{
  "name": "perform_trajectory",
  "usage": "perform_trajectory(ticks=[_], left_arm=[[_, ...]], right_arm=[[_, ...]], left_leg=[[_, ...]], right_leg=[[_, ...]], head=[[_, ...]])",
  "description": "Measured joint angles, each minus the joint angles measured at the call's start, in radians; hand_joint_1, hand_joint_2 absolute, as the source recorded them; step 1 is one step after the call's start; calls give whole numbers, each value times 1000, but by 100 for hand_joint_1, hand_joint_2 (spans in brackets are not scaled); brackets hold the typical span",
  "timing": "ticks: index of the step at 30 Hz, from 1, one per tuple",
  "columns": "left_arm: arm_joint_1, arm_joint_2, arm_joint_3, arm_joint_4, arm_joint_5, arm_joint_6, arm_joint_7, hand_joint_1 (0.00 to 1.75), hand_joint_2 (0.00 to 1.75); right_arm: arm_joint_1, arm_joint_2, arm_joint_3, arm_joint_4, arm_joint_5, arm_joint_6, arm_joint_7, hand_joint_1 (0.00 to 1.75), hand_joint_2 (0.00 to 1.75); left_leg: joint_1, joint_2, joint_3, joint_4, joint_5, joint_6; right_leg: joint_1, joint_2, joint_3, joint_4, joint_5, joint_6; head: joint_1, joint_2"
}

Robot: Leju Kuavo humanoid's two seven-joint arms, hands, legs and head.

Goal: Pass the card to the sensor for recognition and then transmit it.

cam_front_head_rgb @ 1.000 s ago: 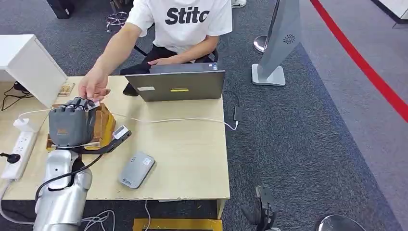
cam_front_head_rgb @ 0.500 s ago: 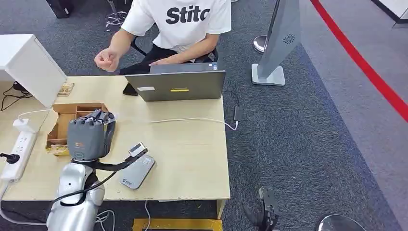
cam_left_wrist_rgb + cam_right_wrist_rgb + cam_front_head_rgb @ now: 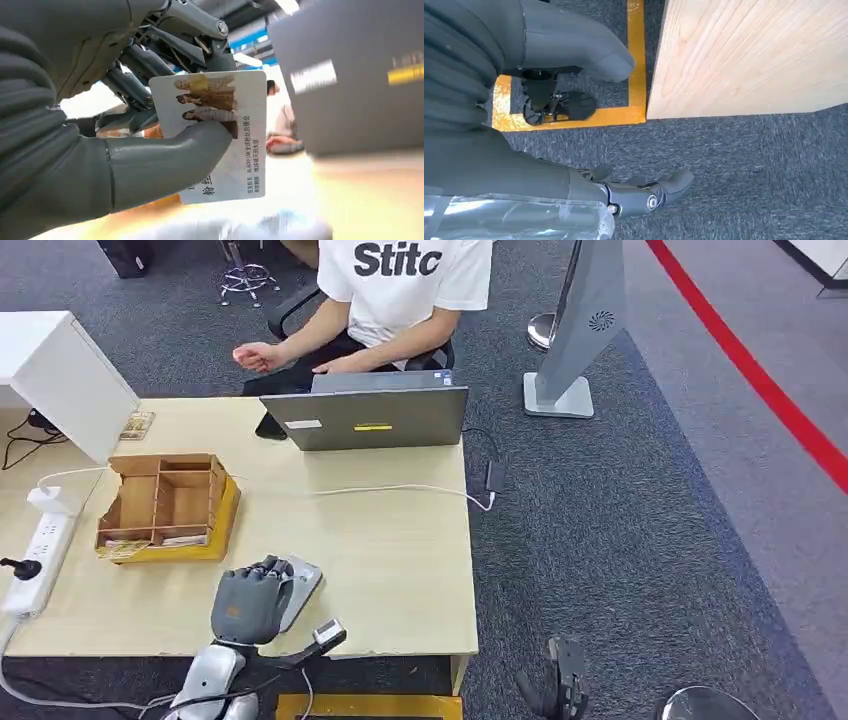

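Currently one card (image 3: pixel 220 135), pinched between thumb and fingers of the left robot hand (image 3: pixel 250 602), directly over the single grey sensor (image 3: pixel 296 580) on the tabletop (image 3: pixel 400 560). Head view hides the card; left wrist view shows its printed face. Right robot hand (image 3: pixel 644 192) hangs over carpet, released, fingers apart

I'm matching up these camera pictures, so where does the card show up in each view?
Head view: hidden under the left robot hand, which hovers over the grey sensor near the table's front edge.
Left wrist view: card mid-picture, pinched by thumb and fingers.
Right wrist view: not there.
Shared landmark: the grey laptop, in the head and left wrist views.
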Motion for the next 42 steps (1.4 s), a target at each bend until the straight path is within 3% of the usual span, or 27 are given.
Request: perform_trajectory(ticks=[5,15,23,29,34,42], left_arm=[[-15,5,4,60,4,15,-10,175,175],[-56,18,35,172,-67,45,47,175,175],[-51,53,23,34,-70,48,129,175,175],[-89,137,-104,-88,-70,48,285,175,175],[-180,195,-149,-123,-70,37,290,175,175],[-262,241,-150,-124,-70,27,273,175,175]], right_arm=[[1,-2,-7,-1,0,0,0,0,175],[1,-2,-8,-1,20,-6,4,0,175],[0,-2,-8,-1,32,-3,7,0,175],[-5,-1,-5,-1,63,-9,18,0,175],[-15,2,5,0,76,1,24,0,175],[-21,8,14,0,73,18,25,0,175]], left_leg=[[0,0,0,0,0,0],[0,-1,1,0,0,0],[0,-1,0,0,1,0],[0,-1,0,0,1,0],[0,-1,0,0,2,0],[0,-1,0,0,3,0]], right_leg=[[0,-1,1,0,0,0],[0,-1,1,0,0,0],[0,-1,1,0,0,0],[0,-1,1,0,0,0],[0,-1,1,0,1,-1],[0,-1,0,1,2,-1]], head=[[0,0],[0,0],[0,0],[0,0],[0,0],[0,0]])
